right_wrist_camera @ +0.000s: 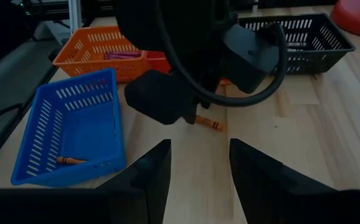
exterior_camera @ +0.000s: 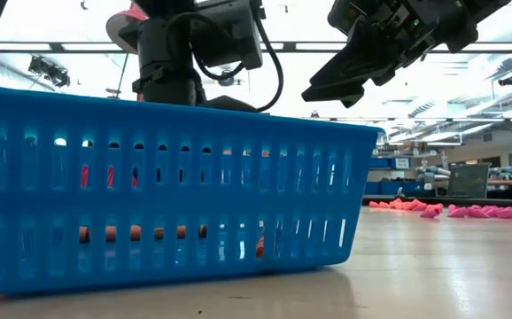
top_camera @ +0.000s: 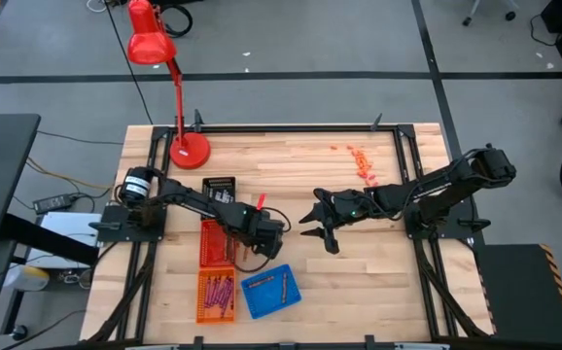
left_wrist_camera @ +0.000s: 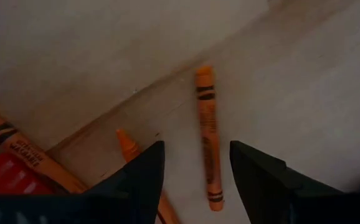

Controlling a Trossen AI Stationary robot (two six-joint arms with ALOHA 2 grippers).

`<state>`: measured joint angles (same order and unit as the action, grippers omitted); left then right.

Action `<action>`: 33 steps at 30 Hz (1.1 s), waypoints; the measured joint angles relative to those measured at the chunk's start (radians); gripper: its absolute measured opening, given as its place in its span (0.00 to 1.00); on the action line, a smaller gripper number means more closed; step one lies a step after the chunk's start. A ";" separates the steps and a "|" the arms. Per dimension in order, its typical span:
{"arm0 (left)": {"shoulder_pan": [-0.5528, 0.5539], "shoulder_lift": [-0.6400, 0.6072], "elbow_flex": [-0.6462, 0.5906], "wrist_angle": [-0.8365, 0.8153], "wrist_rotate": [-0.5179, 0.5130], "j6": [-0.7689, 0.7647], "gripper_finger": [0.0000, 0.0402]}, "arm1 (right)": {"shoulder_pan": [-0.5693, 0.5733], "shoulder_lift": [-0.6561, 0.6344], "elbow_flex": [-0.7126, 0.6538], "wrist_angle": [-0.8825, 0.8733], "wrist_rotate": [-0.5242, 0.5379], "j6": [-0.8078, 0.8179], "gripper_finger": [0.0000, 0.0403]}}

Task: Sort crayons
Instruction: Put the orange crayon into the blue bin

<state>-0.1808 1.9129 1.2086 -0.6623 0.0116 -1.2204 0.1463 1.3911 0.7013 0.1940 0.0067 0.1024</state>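
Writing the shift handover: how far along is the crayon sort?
Done: pink crayons lie in the near orange basket; two orange crayons lie in the blue basket.
In hand: nothing gripped. The left gripper is open above a loose orange crayon on the table; the right gripper waits open mid-table.
Left: that crayon and two more beside it.
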 joint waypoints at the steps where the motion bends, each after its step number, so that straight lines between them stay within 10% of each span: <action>1: -0.003 0.000 -0.002 0.001 0.000 0.009 0.48 | 0.000 0.000 0.000 0.000 0.000 0.000 0.41; 11: -0.017 0.002 -0.003 0.001 -0.012 0.037 0.46 | 0.000 0.000 0.000 0.007 0.000 -0.008 0.41; 33: -0.018 0.005 -0.005 -0.020 -0.018 0.084 0.05 | 0.000 0.000 0.000 0.007 0.000 -0.027 0.41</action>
<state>-0.1986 1.9179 1.2037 -0.6819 -0.0064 -1.1366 0.1459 1.3911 0.7013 0.2008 0.0067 0.0757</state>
